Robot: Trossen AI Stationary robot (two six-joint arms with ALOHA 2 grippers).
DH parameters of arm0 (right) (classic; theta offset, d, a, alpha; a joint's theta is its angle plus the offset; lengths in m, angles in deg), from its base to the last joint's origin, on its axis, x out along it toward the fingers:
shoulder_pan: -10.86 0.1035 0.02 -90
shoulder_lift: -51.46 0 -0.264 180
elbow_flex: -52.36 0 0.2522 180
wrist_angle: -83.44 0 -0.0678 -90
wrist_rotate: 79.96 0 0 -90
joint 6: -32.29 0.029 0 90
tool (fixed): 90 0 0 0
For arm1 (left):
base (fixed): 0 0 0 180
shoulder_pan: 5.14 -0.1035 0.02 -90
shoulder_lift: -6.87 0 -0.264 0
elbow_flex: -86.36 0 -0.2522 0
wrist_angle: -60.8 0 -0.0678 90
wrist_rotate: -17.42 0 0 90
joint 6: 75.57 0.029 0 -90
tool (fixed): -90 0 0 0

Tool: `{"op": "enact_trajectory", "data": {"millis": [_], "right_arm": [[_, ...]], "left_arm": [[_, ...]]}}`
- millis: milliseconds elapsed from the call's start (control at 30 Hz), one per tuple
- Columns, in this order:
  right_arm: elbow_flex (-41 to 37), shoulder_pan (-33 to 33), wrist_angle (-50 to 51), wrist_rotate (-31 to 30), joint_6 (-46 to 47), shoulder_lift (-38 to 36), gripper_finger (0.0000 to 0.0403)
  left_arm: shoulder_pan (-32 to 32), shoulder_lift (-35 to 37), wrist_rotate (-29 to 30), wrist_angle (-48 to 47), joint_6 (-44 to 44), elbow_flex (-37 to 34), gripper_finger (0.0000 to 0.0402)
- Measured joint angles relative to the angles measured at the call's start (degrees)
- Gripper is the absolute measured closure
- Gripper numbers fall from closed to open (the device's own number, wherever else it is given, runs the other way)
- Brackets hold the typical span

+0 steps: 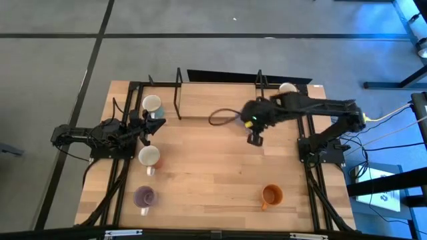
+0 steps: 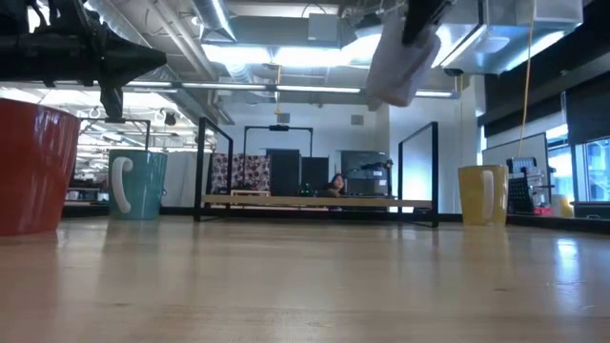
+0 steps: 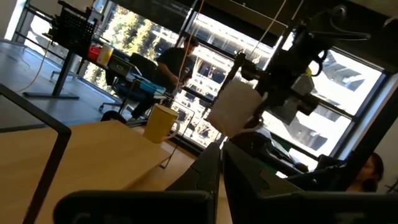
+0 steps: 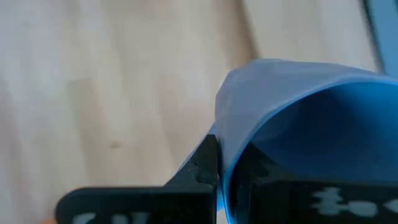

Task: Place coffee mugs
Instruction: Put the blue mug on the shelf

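My right gripper (image 1: 255, 138) hangs over the middle of the table's far half, shut on a pale lavender mug (image 2: 400, 57) held high above the wood. A teal mug (image 1: 152, 104) and a white-inside, red-walled mug (image 1: 149, 157) stand on their bases at the left, close to my left gripper (image 1: 143, 130), which rests shut. A purple mug (image 1: 145, 197) and an orange mug (image 1: 271, 195) stand near the front edge. A yellow mug (image 1: 287, 88) stands at the far right. My right gripper has the lavender mug by its wall at the rim (image 4: 225, 140), one finger inside the mug and one finger (image 4: 204, 163) outside. The fingers come from above, slanting down. The mug hangs tilted below them, lifted clear of the table.
Black upright wire frames (image 1: 179, 93) stand along the far edge, and a dark cable loop (image 1: 223, 117) sticks out from my right arm's wrist. The wood between the mugs is bare. A person (image 2: 335, 184) sits in the room beyond the table.
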Motion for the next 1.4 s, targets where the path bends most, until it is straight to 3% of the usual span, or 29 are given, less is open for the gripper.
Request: {"op": "enact_trajectory", "data": {"millis": [233, 700, 1400], "right_arm": [[6.46, -8.34, 2.77, -1.52, -8.24, 7.52, 0.0398], [7.28, -26.26, 0.59, 1.21, -19.84, 19.63, 0.0398], [7.28, -34.45, -4.67, 4.84, -28.53, 23.42, 0.0398]], "left_arm": [[0.02, -0.01, 0.27, -0.10, -0.13, 0.00, 0.0388], [0.00, -0.01, 1.90, -0.24, 0.27, 0.00, 0.0388], [0.00, 0.00, 3.31, -0.32, 0.33, 0.00, 0.0388]]}}
